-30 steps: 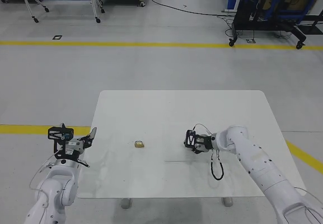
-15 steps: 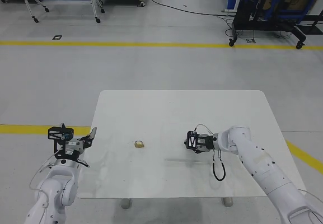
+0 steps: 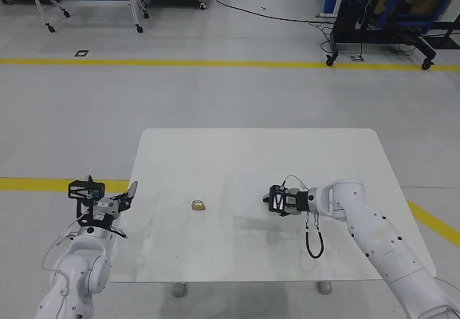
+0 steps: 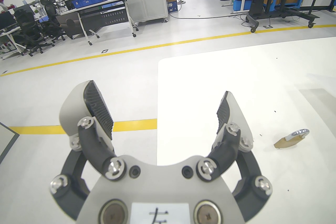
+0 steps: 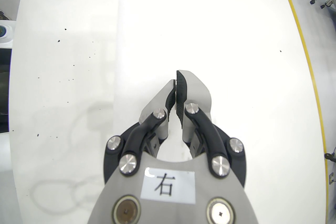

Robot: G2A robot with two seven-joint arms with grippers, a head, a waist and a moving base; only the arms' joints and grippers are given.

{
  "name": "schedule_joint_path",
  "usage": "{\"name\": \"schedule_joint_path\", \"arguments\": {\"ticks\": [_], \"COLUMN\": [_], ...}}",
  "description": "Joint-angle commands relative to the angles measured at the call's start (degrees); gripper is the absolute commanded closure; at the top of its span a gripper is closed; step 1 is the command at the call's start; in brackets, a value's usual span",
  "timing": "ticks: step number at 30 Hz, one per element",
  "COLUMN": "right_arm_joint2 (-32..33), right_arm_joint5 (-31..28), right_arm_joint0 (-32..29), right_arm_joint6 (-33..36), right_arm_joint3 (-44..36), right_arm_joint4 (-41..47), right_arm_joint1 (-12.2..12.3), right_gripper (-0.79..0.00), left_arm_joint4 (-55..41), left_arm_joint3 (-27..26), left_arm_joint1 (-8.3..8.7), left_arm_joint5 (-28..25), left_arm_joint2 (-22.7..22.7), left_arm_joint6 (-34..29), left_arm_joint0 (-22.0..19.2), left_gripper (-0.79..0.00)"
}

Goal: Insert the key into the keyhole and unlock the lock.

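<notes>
Fingers [image 5: 181,93] of the right gripper [image 5: 175,80] are pressed together, on a key or not I cannot tell, the left gripper [image 4: 160,104] gapes empty, and the padlock [image 3: 199,206] lies between the 2, well apart, so insertion and unlocking look undone.

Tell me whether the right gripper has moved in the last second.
Yes. In the top view the right gripper has drawn slightly away from the lock, which lies where it was.

We hold our left arm tucked close, the white-and-black left pincer [image 4: 158,93] with its ribbed fingers spread wide apart. Our right arm is stretched out, wrist turned toward our left, and the white-and-black right pincer [image 5: 175,79] has its pads pressed together.
</notes>
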Motion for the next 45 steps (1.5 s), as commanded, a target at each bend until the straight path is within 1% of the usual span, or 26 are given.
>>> {"name": "schedule_joint_path", "arguments": {"ticks": [1,4,6,7,9,10,12,15,17,18,20,22,26,30,33,36,41,45], "right_arm_joint2": [0.0,0.0,0.0,0.0,0.0,0.0,0.0,0.0,0.0,0.0,0.0,0.0,0.0,0.0,0.0,0.0,0.0,0.7], "right_arm_joint5": [0.0,0.0,0.0,0.0,0.0,0.0,0.0,0.0,0.0,0.0,0.0,0.0,0.0,0.0,0.0,0.0,0.0,2.4], "right_arm_joint0": [0.0,0.0,0.0,0.0,0.0,0.0,0.0,0.0,0.0,0.0,0.0,0.0,0.0,0.0,0.0,0.0,0.0,-1.0], "right_arm_joint6": [0.0,0.0,0.0,0.0,0.0,0.0,0.0,0.0,0.0,0.0,0.0,0.0,0.0,0.0,0.0,0.0,0.0,-1.1], "right_arm_joint3": [0.0,0.0,0.0,0.0,0.0,0.0,0.0,0.0,0.0,0.0,0.0,0.0,0.0,0.0,0.0,0.0,0.0,-1.0], "right_arm_joint4": [0.0,0.0,0.0,0.0,0.0,0.0,0.0,0.0,0.0,0.0,0.0,0.0,0.0,0.0,0.0,0.0,0.0,1.2], "right_arm_joint1": [0.0,0.0,0.0,0.0,0.0,0.0,0.0,0.0,0.0,0.0,0.0,0.0,0.0,0.0,0.0,0.0,0.0,0.1], "right_gripper": [0.0,0.0,0.0,0.0,0.0,0.0,0.0,0.0,0.0,0.0,0.0,0.0,0.0,0.0,0.0,0.0,0.0,0.0], "left_arm_joint4": [0.0,0.0,1.1,2.8,7.5,9.4,11.2,10.6,10.3,10.2,11.2,11.6,10.8,11.1,11.4,10.3,11.7,11.9], "left_arm_joint3": [0.0,0.0,-2.1,-3.7,-7.5,-8.7,-9.2,-6.3,-3.6,-2.2,0.4,3.3,10.4,17.9,22.9,26.9,31.9,34.9], "left_arm_joint1": [0.0,0.0,0.04,0.08,0.16,0.18,0.08,-0.42,-0.94,-1.26,-1.98,-2.89,-5.0,-7.29,-8.87,-10.09,-11.43,-12.15], "left_arm_joint5": [0.0,0.0,-1.4,-1.9,-4.3,-6.9,-12.6,-22.5,-25.6,-26.1,-26.7,-26.6,-26.6,-24.8,-22.4,-20.6,-19.0,-18.1], "left_arm_joint2": [0.0,0.0,0.2,0.7,3.5,5.6,10.4,17.9,21.5,23.2,27.2,31.5,39.5,46.2,49.6,51.3,53.7,54.3], "left_arm_joint6": [0.0,0.0,1.3,0.7,-2.9,-4.9,-10.0,-16.8,-21.4,-23.4,-27.7,-29.9,-30.9,-32.0,-32.8,-32.7,-32.9,-31.8], "left_arm_joint0": [0.0,0.0,0.9,1.5,0.9,-0.3,-4.9,-14.1,-20.4,-23.1,-27.9,-31.7,-38.0,-42.7,-45.1,-46.5,-47.7,-47.9], "left_gripper": [-0.785,-0.785,-0.785,-0.785,-0.785,-0.785,-0.785,-0.785,-0.785,-0.785,-0.785,-0.785,-0.785,-0.785,-0.785,-0.785,-0.785,-0.785]}}
